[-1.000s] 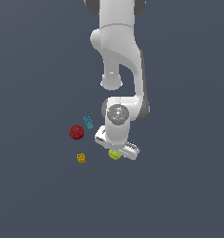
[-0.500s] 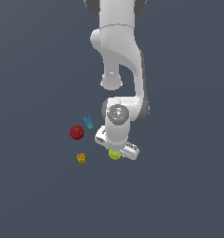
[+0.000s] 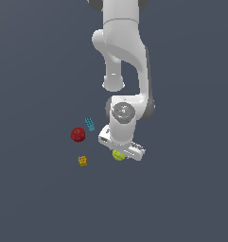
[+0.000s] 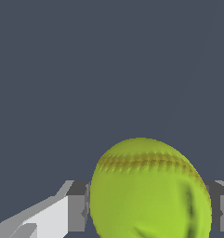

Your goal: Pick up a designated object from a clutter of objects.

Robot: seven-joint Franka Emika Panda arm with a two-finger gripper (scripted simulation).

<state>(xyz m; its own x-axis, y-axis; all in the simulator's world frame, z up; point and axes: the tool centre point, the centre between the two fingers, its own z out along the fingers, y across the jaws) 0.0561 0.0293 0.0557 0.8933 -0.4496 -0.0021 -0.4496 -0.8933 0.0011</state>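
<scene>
Red round thing: a dark red round thing (image 3: 78, 134) is seen furthest to the exterior view's left, resting on the dark floor (image 3: 35, 198).
Orange-yellow block: a small orange-yellow block (image 3: 82, 161) is seen just below the red round thing, a little apart from it.
Teal brick: a teal studded brick (image 3: 90, 124) is seen just above and to the right of the red round thing, lying tilted.
Yellow-green ball: the yellow-green ball (image 3: 118, 155) is found to the right of the other three things, under the white hand of the robot arm (image 3: 122, 56). Only its lower part is seen in the exterior view. In the wrist view the ball (image 4: 148, 190) is shown very big, with a curved stitched seam across its top.
Gripper: the gripper (image 3: 121, 152) is pointed down over the ball. In the wrist view the gripper (image 4: 150, 207) is seen with one grey finger (image 4: 77, 204) against one side of the ball and the other finger at the far side, so the ball is pinched between them.
Floor under the ball: whether the ball is touching the floor cannot be told.
</scene>
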